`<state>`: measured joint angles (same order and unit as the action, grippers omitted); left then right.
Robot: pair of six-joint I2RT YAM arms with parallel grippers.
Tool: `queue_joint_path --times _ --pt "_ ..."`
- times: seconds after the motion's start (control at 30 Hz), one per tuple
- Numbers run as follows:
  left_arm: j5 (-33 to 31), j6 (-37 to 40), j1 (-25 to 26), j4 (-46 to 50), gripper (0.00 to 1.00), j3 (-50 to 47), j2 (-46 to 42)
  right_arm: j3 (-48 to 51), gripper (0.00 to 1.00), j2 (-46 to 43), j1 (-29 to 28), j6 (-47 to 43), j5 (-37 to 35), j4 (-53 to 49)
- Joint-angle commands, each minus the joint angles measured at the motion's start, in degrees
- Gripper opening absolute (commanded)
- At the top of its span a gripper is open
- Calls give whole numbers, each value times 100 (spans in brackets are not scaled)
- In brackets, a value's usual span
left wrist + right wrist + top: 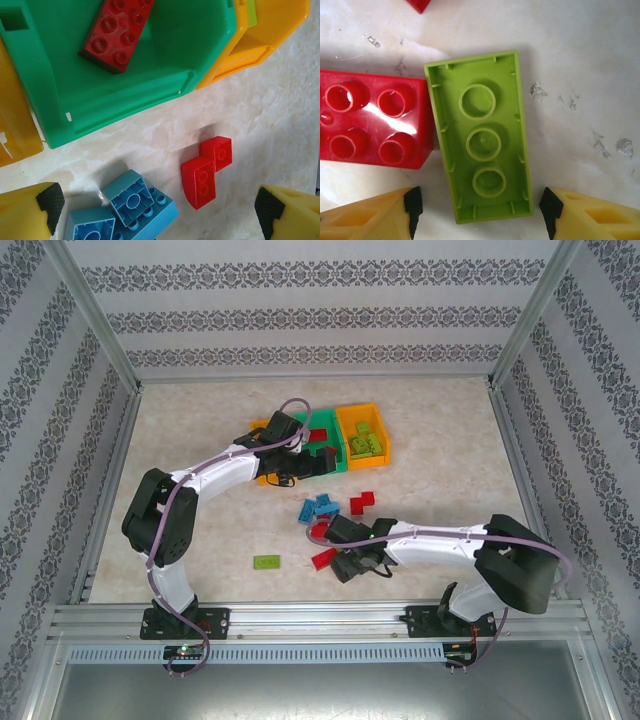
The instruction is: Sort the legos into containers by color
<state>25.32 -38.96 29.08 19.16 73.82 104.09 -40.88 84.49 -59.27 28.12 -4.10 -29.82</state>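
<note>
Under my right gripper (480,212) a lime green lego (480,135) lies studs-down on the table. The jaws stand open on either side of its near end, with a gap on each side. A red lego (372,120) touches its left side. My left gripper (157,207) is open and holds nothing, hanging over the table just in front of the containers. Below it lie blue legos (132,207) and two red legos (206,170). The green bin (125,100) holds a red lego (116,32). Lime green legos (365,445) lie in the right orange bin (362,420).
The left arm (225,468) reaches over the left orange bin (15,135). Loose on the table are a lime green lego (267,561), red legos (362,503) and blue legos (318,508). The metal frame rail (320,618) runs along the near edge.
</note>
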Motion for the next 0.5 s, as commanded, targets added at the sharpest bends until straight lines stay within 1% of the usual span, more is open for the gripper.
queue_joint_path --times 0.0,0.17,0.47 --pt "81 -58 -112 -211 99 -61 -196 -214 68 339 53 -212 -440 91" --pt "104 -98 -117 -277 99 -118 -178 -297 65 588 155 -277 -427 191" --pt "124 -86 -131 -316 99 -183 -179 -418 58 742 481 -442 -295 475"
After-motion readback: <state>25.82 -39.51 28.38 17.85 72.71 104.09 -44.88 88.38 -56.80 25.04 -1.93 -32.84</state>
